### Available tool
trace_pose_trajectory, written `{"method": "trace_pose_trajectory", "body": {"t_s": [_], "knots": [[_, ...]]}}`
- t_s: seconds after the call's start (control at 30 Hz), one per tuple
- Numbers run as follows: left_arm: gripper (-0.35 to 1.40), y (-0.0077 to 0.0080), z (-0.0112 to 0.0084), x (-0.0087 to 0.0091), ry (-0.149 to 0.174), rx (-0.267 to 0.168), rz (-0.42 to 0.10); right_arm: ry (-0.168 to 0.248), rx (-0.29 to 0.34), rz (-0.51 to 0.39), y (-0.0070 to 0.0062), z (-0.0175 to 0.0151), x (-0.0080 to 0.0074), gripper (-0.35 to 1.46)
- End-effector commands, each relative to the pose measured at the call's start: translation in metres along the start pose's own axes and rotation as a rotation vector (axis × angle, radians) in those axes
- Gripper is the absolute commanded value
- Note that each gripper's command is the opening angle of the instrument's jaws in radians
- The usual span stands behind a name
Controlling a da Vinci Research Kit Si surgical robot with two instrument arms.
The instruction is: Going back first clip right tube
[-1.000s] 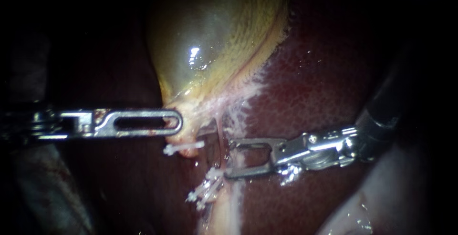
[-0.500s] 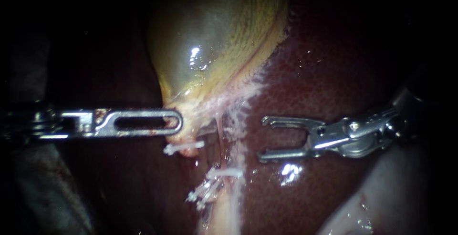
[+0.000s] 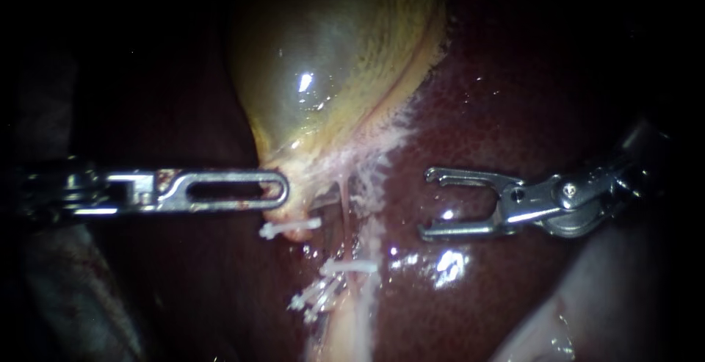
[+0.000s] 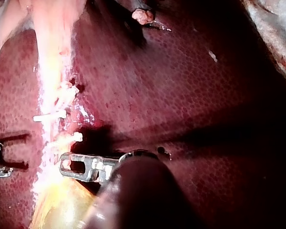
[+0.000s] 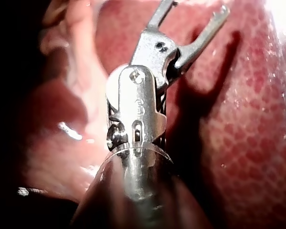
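Our left instrument's [image 3: 279, 189] hand grips the gallbladder [image 3: 330, 61] neck, we judge to stretch the tubes, while our right instrument's [image 3: 426, 204] hand gapes wide, empty, over the liver [image 3: 514, 112] near the clip [image 3: 351, 266] on the right tube [image 3: 365, 288].

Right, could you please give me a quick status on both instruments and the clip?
Left instrument shut on gallbladder. Right instrument jaws open, empty, over liver, apart from the tube. Clip in place. Nothing in the way.
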Motion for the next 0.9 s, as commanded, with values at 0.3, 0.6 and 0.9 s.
{"method": "trace_pose_trajectory", "body": {"t_s": [0.3,0.6,0.9], "knots": [[-0.35,-0.0027,0.0026,0.0004,0.033,-0.003,0.008,0.0,-0.001,0.001,-0.0001,0.0002,0.0,0.53],[-0.35,-0.0045,0.005,0.0008,0.048,0.0,0.012,0.0,-0.002,0.001,-0.0001,0.0003,0.0001,0.53],[-0.35,-0.0045,0.007,0.0011,0.053,0.002,0.011,0.0,-0.002,0.001,-0.0001,0.0003,0.0,0.53]]}}
